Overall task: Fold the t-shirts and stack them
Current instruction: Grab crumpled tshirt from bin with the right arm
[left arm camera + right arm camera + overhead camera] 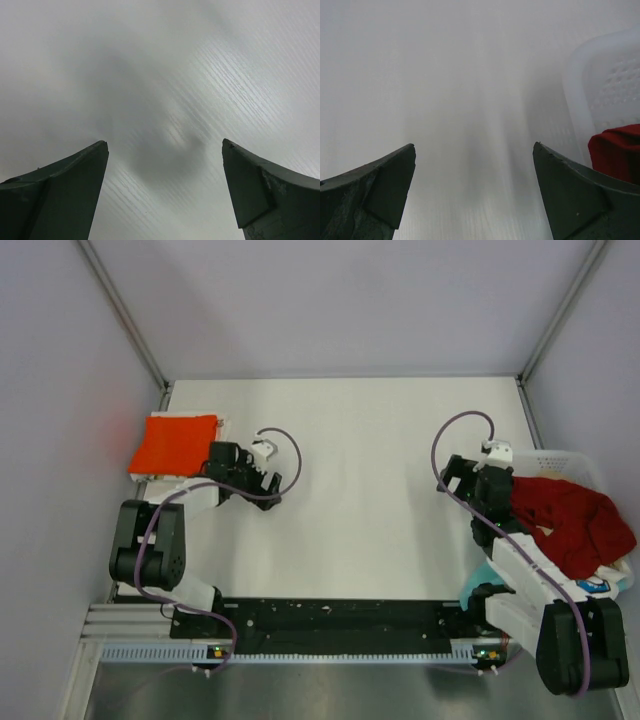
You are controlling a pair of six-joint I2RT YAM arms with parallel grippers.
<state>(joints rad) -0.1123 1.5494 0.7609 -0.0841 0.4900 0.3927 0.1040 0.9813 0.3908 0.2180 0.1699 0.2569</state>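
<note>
Top external view: we are looking down on a white table [380,430] where the bright orange-red t-shirt [175,443] is lying folded into a flat rectangle at the far left. Pale edges are showing beneath it (we cannot tell what they belong to). The left gripper [268,483] is hanging over bare table just right of that shirt, touching no cloth. In the left wrist view its jaws are standing wide apart, with only the table surface showing between them.

At the table's right edge the white lattice basket [565,458] is sitting with the dark red t-shirt [575,525] heaped inside it, crumpled and bulging above the rim. A pale cloth with blue print [597,585] is peeking out from under the heap at the basket's near corner.

The right gripper [452,475] is hovering over the table just left of the basket. In the right wrist view we are seeing its jaws spread wide and grasping nothing, while the basket's perforated wall and a corner of the dark red t-shirt are showing beyond the right-hand finger [570,195].
</note>
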